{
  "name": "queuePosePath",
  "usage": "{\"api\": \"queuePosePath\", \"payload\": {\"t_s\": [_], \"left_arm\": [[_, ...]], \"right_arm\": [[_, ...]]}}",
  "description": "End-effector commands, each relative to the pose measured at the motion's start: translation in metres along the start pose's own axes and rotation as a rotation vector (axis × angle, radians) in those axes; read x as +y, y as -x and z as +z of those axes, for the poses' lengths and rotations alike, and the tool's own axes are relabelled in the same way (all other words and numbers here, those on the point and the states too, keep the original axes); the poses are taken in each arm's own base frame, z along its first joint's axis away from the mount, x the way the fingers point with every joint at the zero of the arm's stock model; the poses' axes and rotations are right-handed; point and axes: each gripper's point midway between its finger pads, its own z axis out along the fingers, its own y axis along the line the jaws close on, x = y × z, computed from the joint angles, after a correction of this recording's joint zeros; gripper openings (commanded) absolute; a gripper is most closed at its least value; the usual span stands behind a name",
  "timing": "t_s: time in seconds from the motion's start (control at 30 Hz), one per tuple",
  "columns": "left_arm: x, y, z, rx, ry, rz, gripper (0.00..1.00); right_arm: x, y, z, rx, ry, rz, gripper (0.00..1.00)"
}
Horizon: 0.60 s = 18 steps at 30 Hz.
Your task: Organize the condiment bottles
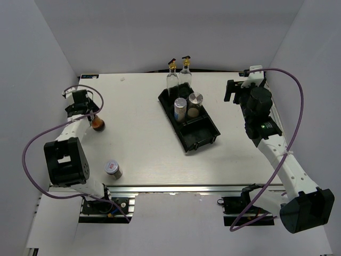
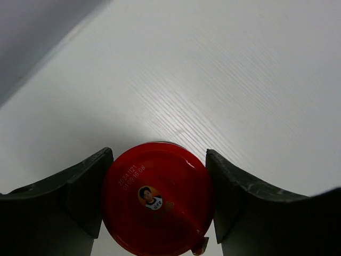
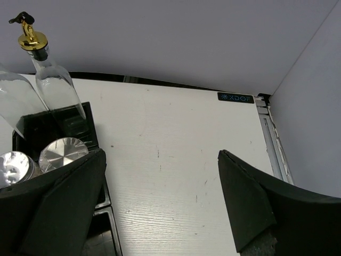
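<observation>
The red-capped dark jar is held above the table at the far left. My left gripper is closed over it; in the left wrist view its fingers press both sides of the red cap. Two tall clear bottles with gold spouts stand in the far end of the black tray, with two silver-lidded jars in the middle compartment. One more silver-lidded shaker jar stands near the front left. My right gripper is open and empty, right of the tray.
The right wrist view shows the tray's corner, two bottles, two silver lids and bare table between the fingers. The tray's near compartment holds nothing. Grey walls enclose the table on three sides.
</observation>
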Motion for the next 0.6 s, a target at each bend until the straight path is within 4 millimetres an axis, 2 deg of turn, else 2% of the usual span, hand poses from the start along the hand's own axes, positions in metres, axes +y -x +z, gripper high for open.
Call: {"api": "queuePosePath", "payload": {"t_s": [0.0,0.07,0.1,0.13,0.17,0.2,0.27,0.3,0.37,0.4,0.43,0.47,0.5,0.53,0.57], "left_arm": [[-0.079,0.026,-0.06,-0.056,-0.371,-0.062,0.01],[-0.106,0.032,-0.093,-0.088,-0.481,-0.028,0.0],[-0.133,0.019,-0.12,-0.081,-0.558,0.023,0.0],[-0.143,0.019,-0.134,-0.097,-0.593,0.05,0.0],[-0.154,0.026,-0.156,-0.125,-0.653,0.055,0.0],[-0.174,0.023,-0.179,-0.14,-0.731,0.069,0.0],[-0.197,0.024,-0.214,-0.143,-0.863,0.083,0.0],[-0.215,0.026,-0.244,-0.155,-0.946,0.095,0.0],[-0.233,0.024,-0.275,-0.171,-1.022,0.129,0.0],[-0.248,0.018,-0.305,-0.173,-1.086,0.159,0.0],[-0.255,0.015,-0.317,-0.185,-1.106,0.195,0.0],[-0.265,0.004,-0.339,-0.178,-1.154,0.225,0.0],[-0.273,-0.009,-0.344,-0.157,-1.164,0.27,0.0],[-0.281,-0.004,-0.361,-0.172,-1.199,0.279,0.0],[-0.288,-0.01,-0.372,-0.169,-1.227,0.298,0.0]], "right_arm": [[-0.003,0.02,-0.005,-0.073,-0.007,0.025,0.89],[-0.004,0.02,-0.005,-0.071,-0.012,0.025,0.89],[-0.004,0.02,-0.004,-0.069,-0.015,0.025,0.89],[-0.005,0.02,-0.004,-0.069,-0.018,0.025,0.89],[-0.006,0.02,-0.004,-0.067,-0.022,0.028,0.89],[-0.005,0.02,-0.005,-0.068,-0.019,0.031,0.9],[-0.005,0.021,-0.005,-0.069,-0.02,0.04,0.89],[-0.005,0.02,-0.005,-0.066,-0.02,0.041,0.89],[-0.008,0.021,-0.006,-0.067,-0.037,0.047,0.89],[-0.01,0.021,-0.007,-0.066,-0.05,0.053,0.89],[-0.013,0.02,-0.007,-0.061,-0.065,0.06,0.89],[-0.018,0.021,-0.008,-0.06,-0.097,0.066,0.89],[-0.021,0.019,-0.009,-0.05,-0.115,0.073,0.89],[-0.029,0.02,-0.01,-0.05,-0.158,0.075,0.9],[-0.031,0.02,-0.01,-0.053,-0.173,0.1,0.89]]}}
